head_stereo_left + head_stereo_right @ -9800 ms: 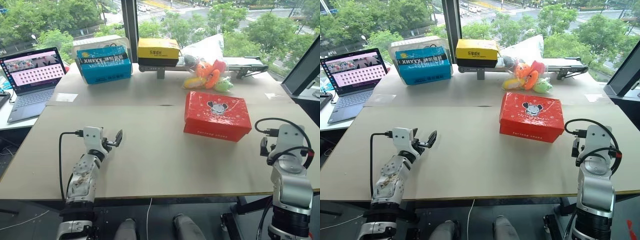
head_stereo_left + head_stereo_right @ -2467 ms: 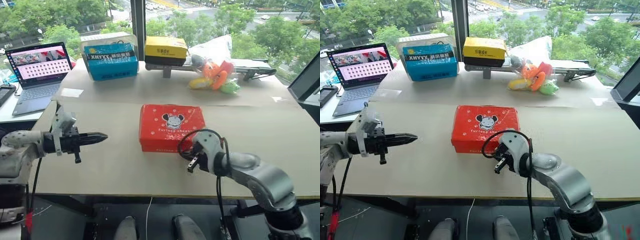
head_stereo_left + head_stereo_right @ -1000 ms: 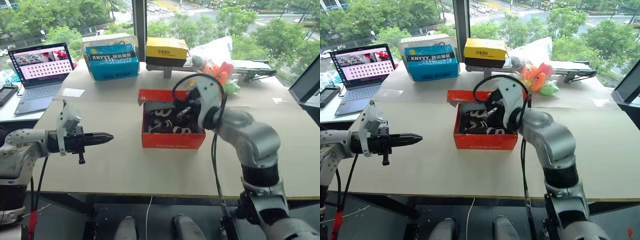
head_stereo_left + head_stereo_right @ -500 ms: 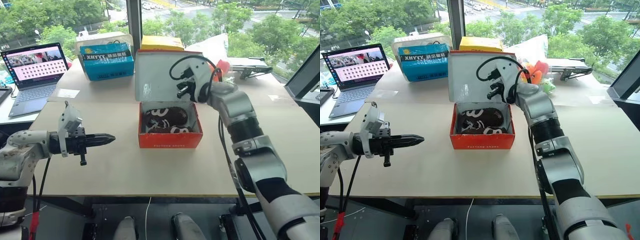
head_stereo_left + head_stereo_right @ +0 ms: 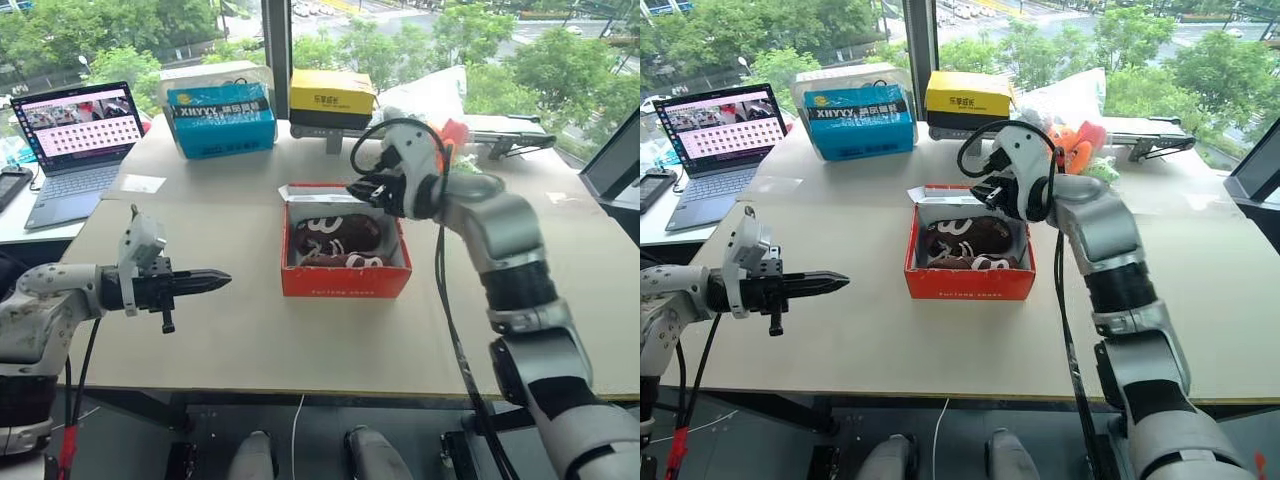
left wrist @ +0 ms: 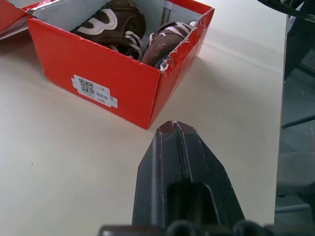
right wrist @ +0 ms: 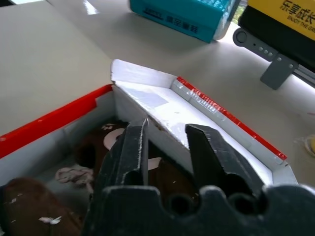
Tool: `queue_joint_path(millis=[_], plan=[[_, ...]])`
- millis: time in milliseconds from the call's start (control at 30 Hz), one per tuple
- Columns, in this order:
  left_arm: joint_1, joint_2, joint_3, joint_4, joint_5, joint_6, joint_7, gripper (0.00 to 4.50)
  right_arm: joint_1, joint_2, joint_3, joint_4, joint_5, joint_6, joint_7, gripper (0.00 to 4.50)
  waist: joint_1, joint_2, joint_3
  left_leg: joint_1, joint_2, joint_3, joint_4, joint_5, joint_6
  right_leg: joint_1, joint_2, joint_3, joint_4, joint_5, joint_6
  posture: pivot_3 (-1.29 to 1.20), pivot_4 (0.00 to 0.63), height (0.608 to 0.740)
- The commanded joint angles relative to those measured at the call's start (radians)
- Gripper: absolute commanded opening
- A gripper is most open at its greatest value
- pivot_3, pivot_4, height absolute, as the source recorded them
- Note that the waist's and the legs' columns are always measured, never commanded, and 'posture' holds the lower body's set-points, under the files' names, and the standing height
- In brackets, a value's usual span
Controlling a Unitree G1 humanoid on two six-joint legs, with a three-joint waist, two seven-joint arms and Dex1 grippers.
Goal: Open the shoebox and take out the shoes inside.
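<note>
Nearest you: left gripper (image 5: 222, 280) at about 9 o'clock, clenched on nothing, pointing level across the surface (image 5: 260, 340) toward the box's left end. It's well clear of the box, so read it as parked out of the way, not bracing.

Shoebox (image 5: 345, 279) sits mid-surface at 12 o'clock, long red side facing you. Lid (image 7: 197, 105) is folded back off the far edge, white inside up, so the top is fully open. Shoes (image 5: 335, 235) lie inside side by side, head to tail, filling most of the floor; tight fit, so expect a pull on one to drag the other.

Right gripper (image 5: 992, 196) hangs over the far rim by the lid hinge, at about 1 o'clock from the box centre. Fingers (image 7: 135, 147) parted, nothing between them: it's off the lid, which lies flat without support. It's angled down and left toward the shoes, so you're placed for the reach-in.

Beyond: blue box (image 5: 221, 118) at 11 o'clock, yellow box (image 5: 331, 100) at 12, plush toys (image 5: 1080, 150) at 1, laptop (image 5: 72, 135) at 10. All well apart from the work.
</note>
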Motion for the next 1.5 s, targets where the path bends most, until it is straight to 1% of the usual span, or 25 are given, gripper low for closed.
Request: queue_joint_path(millis=[33,167,200,300,367,467,633,833,1000,1100,1233,1333,1500], plan=[[-0.006,-0.009,-0.007,-0.01,-0.005,-0.02,-0.003,0.0,0.022,-0.063,-0.045,-0.15,0.081,0.113,0.058,3.1,0.0,0.0,0.0,0.0,0.0,0.0,0.0,0.0,0.0,0.0,0.0,0.0,0.0,0.0,0.0,0.0,0.15,0.716],[-0.014,-0.018,-0.021,-0.003,-0.003,-0.026,-0.008,0.0,0.031,-0.132,0.006,-0.172,0.086,0.11,0.126,4.4,-0.004,0.0,0.0,0.001,0.0,0.0,0.001,0.0,0.0,0.0,0.0,-0.001,0.0,-0.002,0.003,0.0,0.15,0.716],[-0.018,-0.021,-0.025,-0.001,0.0,-0.028,-0.008,0.0,0.024,-0.141,0.015,-0.158,0.082,0.1,0.138,4.46,-0.005,0.0,0.0,0.001,0.0,0.0,0.002,0.0,0.0,0.0,0.0,-0.001,0.0,-0.001,0.003,0.0,0.15,0.716],[-0.026,-0.029,-0.034,0.006,0.002,-0.034,-0.006,0.0,-0.015,-0.17,0.083,-0.088,0.05,0.041,0.213,4.46,-0.006,0.0,0.0,0.001,0.0,0.0,0.002,0.0,0.0,0.001,0.0,-0.001,0.0,-0.001,0.003,0.0,0.15,0.716],[-0.028,-0.036,-0.042,0.008,0.004,-0.036,-0.005,0.0,-0.046,-0.17,0.128,-0.028,0.029,0.008,0.258,4.46,-0.006,0.0,0.0,0.001,0.0,0.0,0.003,0.0,0.0,0.001,0.0,-0.001,0.0,-0.001,0.003,0.0,0.15,0.716],[-0.026,-0.046,-0.052,0.006,0.006,-0.041,-0.004,0.0,-0.104,-0.141,0.199,0.107,-0.005,-0.047,0.336,4.46,-0.007,0.001,0.001,0.001,0.0,0.0,0.003,0.0,0.0,0.001,0.0,-0.001,0.0,-0.001,0.003,0.0,0.15,0.716],[-0.025,-0.056,-0.058,0.001,0.005,-0.038,0.001,0.0,-0.144,-0.098,0.303,0.28,-0.076,-0.151,0.455,4.46,-0.006,0.0,0.001,0.001,0.0,0.0,0.003,0.0,0.0,0.001,0.0,-0.001,0.0,-0.001,0.003,0.0,0.15,0.716],[-0.014,-0.053,-0.051,-0.013,0.001,-0.03,0.004,0.0,-0.15,-0.061,0.34,0.433,-0.137,-0.221,0.526,4.46,-0.004,0.001,0.001,0.0,0.0,0.0,0.003,0.0,0.0,0.001,0.0,-0.001,0.001,-0.001,0.002,0.0,0.15,0.716],[-0.006,-0.052,-0.047,-0.026,-0.006,-0.022,0.012,0.0,-0.144,-0.02,0.346,0.55,-0.194,-0.292,0.541,4.46,-0.005,0.001,0.002,0.0,0.0,0.0,0.004,0.0,0.0,0.001,0.0,-0.001,0.001,-0.001,0.003,0.0,0.15,0.716],[-0.004,-0.052,-0.047,-0.034,-0.01,-0.015,0.017,0.0,-0.145,0.004,0.339,0.595,-0.213,-0.3,0.552,4.46,-0.006,0.001,0.002,0.001,0.0,0.0,0.004,0.0,0.0,0.001,0.0,-0.002,0.001,-0.001,0.003,0.0,0.15,0.716],[-0.003,-0.05,-0.048,-0.038,-0.013,-0.011,0.02,0.0,-0.164,-0.007,0.327,0.571,-0.236,-0.311,0.572,4.46,-0.006,0.001,0.002,0.001,0.0,-0.001,0.004,0.0,0.0,0.002,0.0,-0.002,0.002,-0.001,0.003,0.0,0.15,0.716],[0.0,-0.048,-0.045,-0.041,-0.014,-0.009,0.022,0.0,-0.189,-0.044,0.306,0.447,-0.224,-0.271,0.619,4.46,-0.005,0.002,0.003,0.001,0.0,-0.001,0.004,0.0,0.0,0.002,0.0,-0.002,0.002,-0.001,0.003,0.0,0.15,0.716],[0.004,-0.045,-0.043,-0.047,-0.016,-0.003,0.024,0.0,-0.201,-0.087,0.281,0.289,-0.196,-0.173,0.651,4.46,-0.005,0.003,0.004,0.001,0.0,-0.001,0.004,0.0,0.0,0.001,0.0,-0.002,0.002,-0.001,0.003,0.0,0.15,0.716]])
